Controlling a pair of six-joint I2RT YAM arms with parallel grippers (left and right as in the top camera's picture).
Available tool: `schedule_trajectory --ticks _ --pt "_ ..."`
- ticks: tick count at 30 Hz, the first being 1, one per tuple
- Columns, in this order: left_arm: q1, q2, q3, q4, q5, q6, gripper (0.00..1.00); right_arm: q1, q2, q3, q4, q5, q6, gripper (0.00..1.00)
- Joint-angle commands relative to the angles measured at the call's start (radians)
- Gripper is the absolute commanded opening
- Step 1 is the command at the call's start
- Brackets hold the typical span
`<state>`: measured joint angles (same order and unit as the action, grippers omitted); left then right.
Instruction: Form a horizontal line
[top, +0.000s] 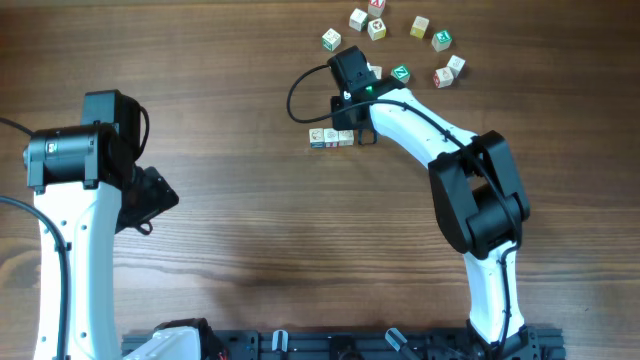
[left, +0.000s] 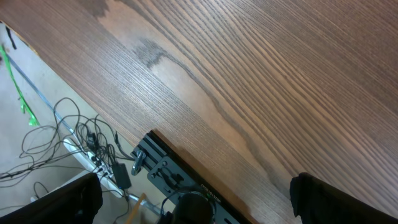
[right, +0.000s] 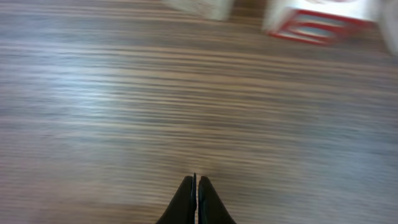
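Note:
The horizontal line (top: 331, 138) is a short row of three small whitish letter cubes touching edge to edge, just left of the table's middle. My right gripper (top: 352, 124) is just above the row's right end, and its fingers (right: 197, 180) are shut on nothing over bare wood. In the right wrist view two blurred cubes lie at the top edge, one with a red face (right: 317, 22). My left gripper (top: 150, 200) is far to the left. It is open and empty (left: 193, 190) high over bare wood.
Several loose letter cubes lie scattered at the back right, among them a green-faced one (top: 401, 74), a red one (top: 443, 77) and one at the left of the group (top: 331, 39). The table's front rail (left: 168, 168) and floor cables (left: 68, 137) show in the left wrist view.

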<state>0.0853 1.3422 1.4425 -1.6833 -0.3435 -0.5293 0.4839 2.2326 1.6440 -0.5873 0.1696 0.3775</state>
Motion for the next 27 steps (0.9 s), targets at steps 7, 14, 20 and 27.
schedule_trajectory --ticks 7,14,20,27 --pt "0.005 -0.016 -0.005 0.0 -0.013 -0.003 1.0 0.004 0.002 0.003 -0.082 -0.029 0.07 0.05" --pt "0.005 -0.016 -0.005 0.0 -0.013 -0.003 1.0 0.004 0.002 0.003 -0.117 -0.109 0.076 0.05" --pt "0.005 -0.016 -0.005 0.0 -0.013 -0.003 1.0 0.004 0.002 0.003 -0.14 -0.12 0.097 0.05" --pt "0.005 -0.016 -0.005 0.0 -0.013 -0.003 1.0 0.004 0.002 0.003 -0.14 -0.119 0.102 0.04"
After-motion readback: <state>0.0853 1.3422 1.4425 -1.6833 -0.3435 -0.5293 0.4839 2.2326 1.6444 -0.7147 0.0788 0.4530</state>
